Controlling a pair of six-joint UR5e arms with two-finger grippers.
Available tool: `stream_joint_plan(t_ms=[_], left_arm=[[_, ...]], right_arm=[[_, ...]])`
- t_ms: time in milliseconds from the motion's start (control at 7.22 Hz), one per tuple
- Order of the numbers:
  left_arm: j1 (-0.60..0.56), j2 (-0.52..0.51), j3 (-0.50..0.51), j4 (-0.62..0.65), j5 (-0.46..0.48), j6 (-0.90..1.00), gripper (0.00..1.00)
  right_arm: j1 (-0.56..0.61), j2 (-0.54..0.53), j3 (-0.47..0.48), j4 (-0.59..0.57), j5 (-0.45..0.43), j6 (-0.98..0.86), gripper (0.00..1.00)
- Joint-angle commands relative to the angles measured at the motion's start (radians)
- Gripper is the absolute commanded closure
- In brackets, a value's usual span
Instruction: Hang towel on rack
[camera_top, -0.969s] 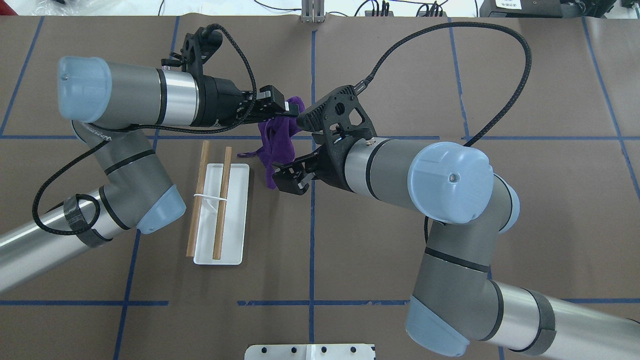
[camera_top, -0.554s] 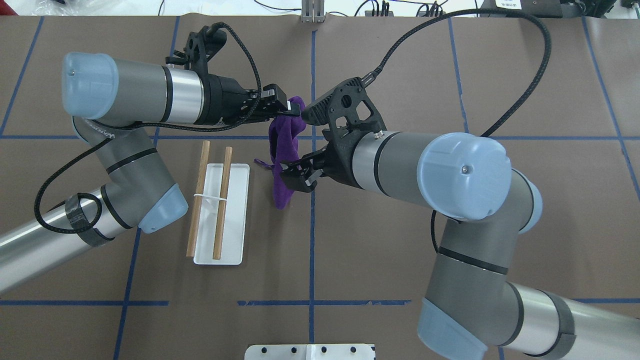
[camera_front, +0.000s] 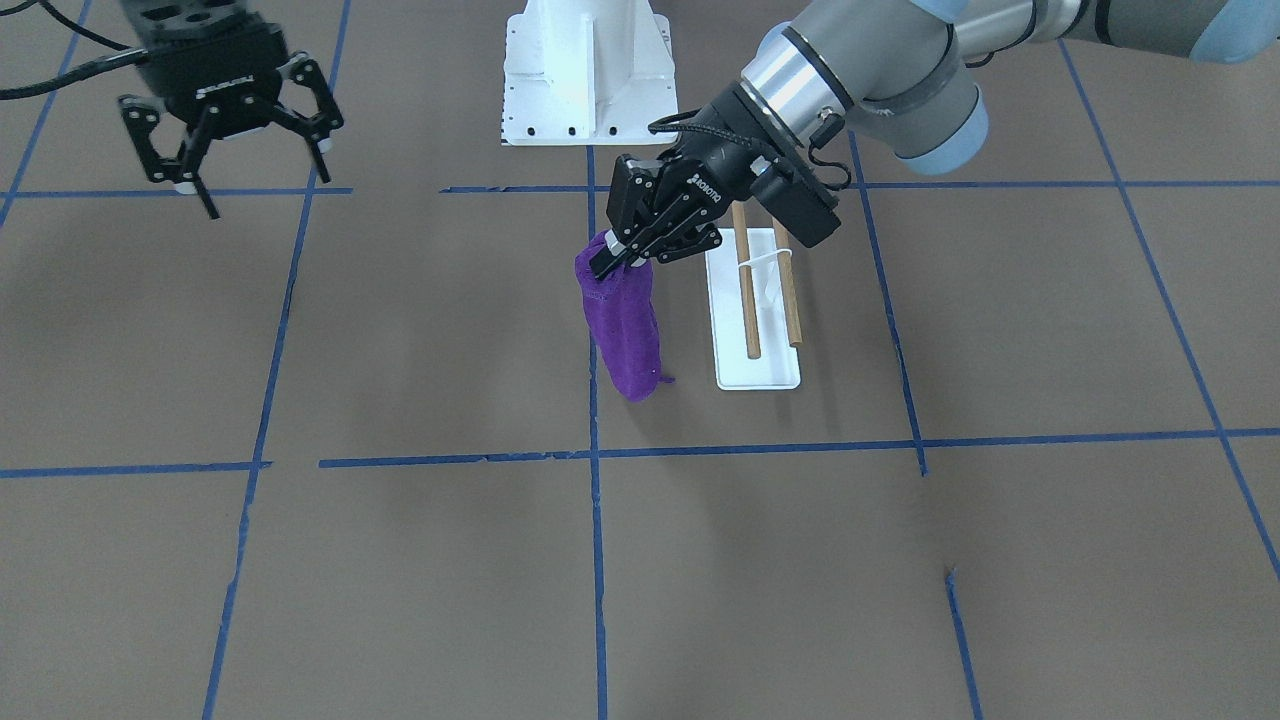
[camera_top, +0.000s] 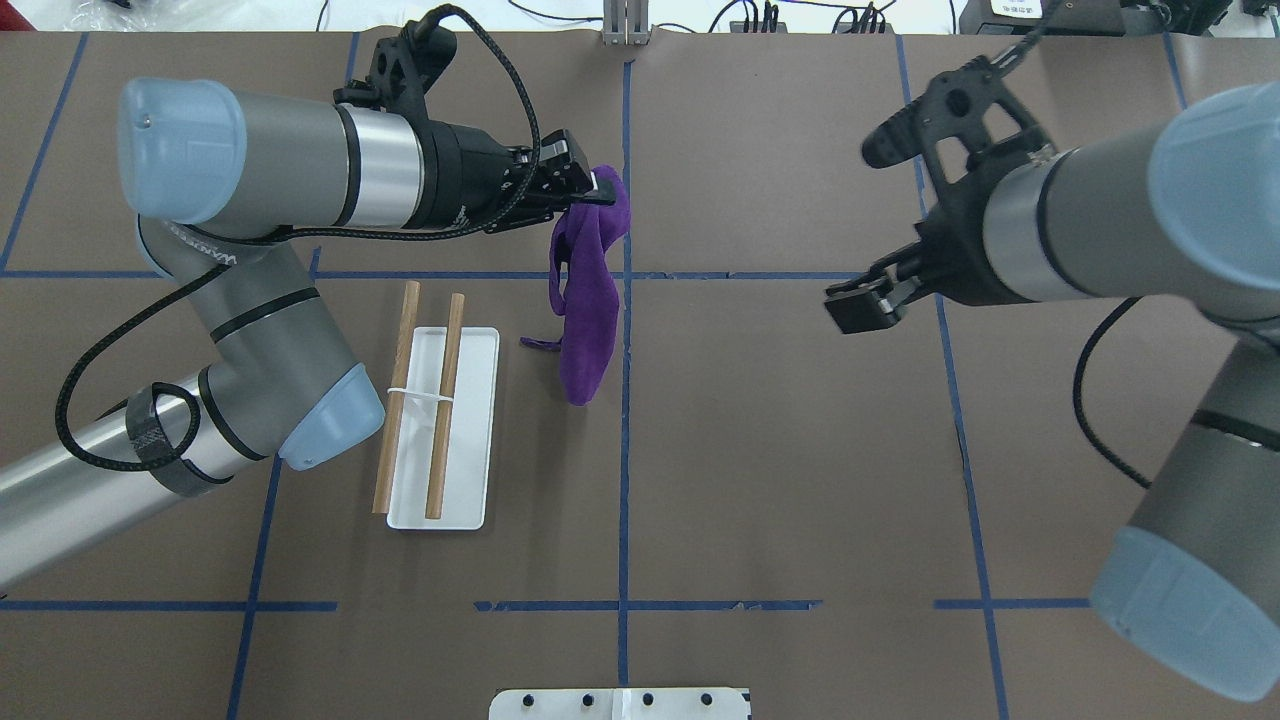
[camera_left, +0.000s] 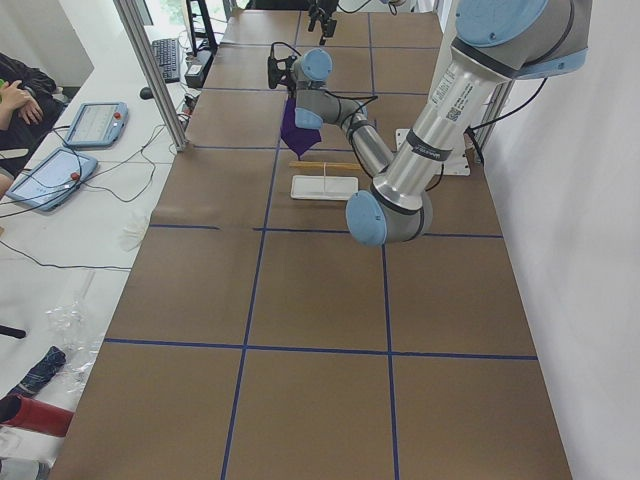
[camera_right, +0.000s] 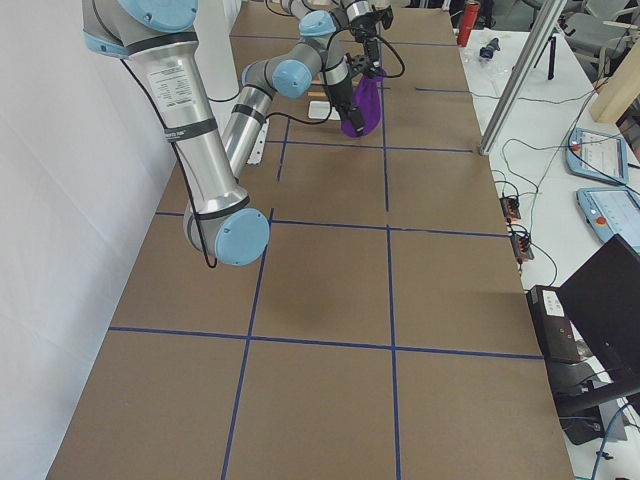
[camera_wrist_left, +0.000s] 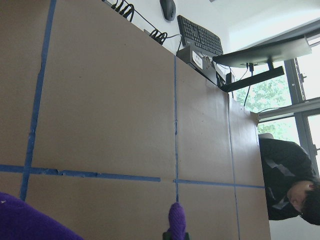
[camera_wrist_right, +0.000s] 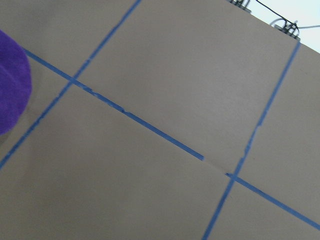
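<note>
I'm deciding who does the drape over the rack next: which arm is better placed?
Left. The left jaws are shut on the top of the purple cloth towel, which hangs beside the white-based rack with two wooden rods. The right jaws stand open, empty, far across the table.

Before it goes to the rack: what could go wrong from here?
1. The left gripper pinches only the top end of the towel, which hangs bunched; it may drape unevenly and slide off a dowel.
2. The rack looks light; dragged cloth could shift or tip it.
3. The right gripper is open and far off, unable to spread the cloth.
</note>
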Motion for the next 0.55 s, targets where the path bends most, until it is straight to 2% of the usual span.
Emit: stream_joint_plan(t_ms=[0, 138, 277, 415], left_arm=[[0.1, -0.002, -0.198, 0.276, 0.2, -0.04, 1.0], [0.175, -0.004, -0.279, 0.399, 0.32, -0.065, 1.0], [0.238, -0.004, -0.318, 0.492, 0.426, -0.114, 1.0], [0.33, -0.002, -0.375, 0.623, 0.571, -0.129, 1.0]], right_arm=[[0.144, -0.088, -0.025, -0.082, 0.033, -0.013, 0.0], [0.215, -0.108, -0.051, -0.082, 0.033, -0.117, 0.0], [0.276, -0.128, -0.089, -0.083, 0.056, -0.204, 0.0], [0.382, -0.128, -0.17, -0.082, 0.156, -0.316, 0.0]])
